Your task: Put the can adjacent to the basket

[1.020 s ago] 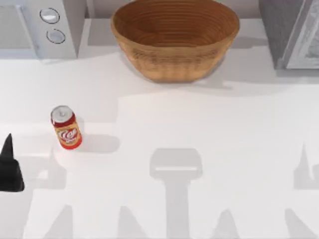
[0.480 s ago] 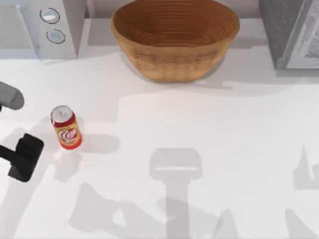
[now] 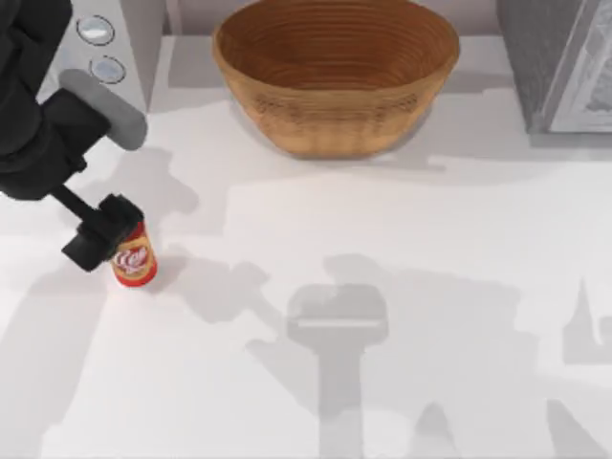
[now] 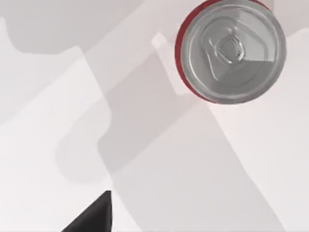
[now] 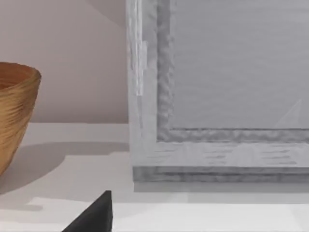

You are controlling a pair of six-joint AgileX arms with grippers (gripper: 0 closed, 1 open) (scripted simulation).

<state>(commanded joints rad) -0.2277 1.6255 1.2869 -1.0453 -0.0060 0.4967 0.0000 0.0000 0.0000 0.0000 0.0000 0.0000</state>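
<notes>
The red can (image 3: 135, 265) with its orange band stands upright on the white table at the left. Its silver top (image 4: 231, 50) shows from above in the left wrist view. My left gripper (image 3: 99, 235) hangs over the can's upper left side and hides part of its top. It is open, with one dark fingertip (image 4: 94, 216) off to the side of the can and nothing held. The tan wicker basket (image 3: 335, 124) sits at the back middle, far from the can. My right arm is parked; its fingertip (image 5: 94, 216) faces the grey box.
A white appliance with two round knobs (image 3: 105, 57) stands at the back left, right behind my left arm. A grey box (image 3: 559, 67) stands at the back right and appears close up as a grey framed panel (image 5: 217, 96). Bare table lies between the can and the basket.
My left arm has swung in from the table's left edge, and its gripper now sits over the can. The can and the basket have not moved.
</notes>
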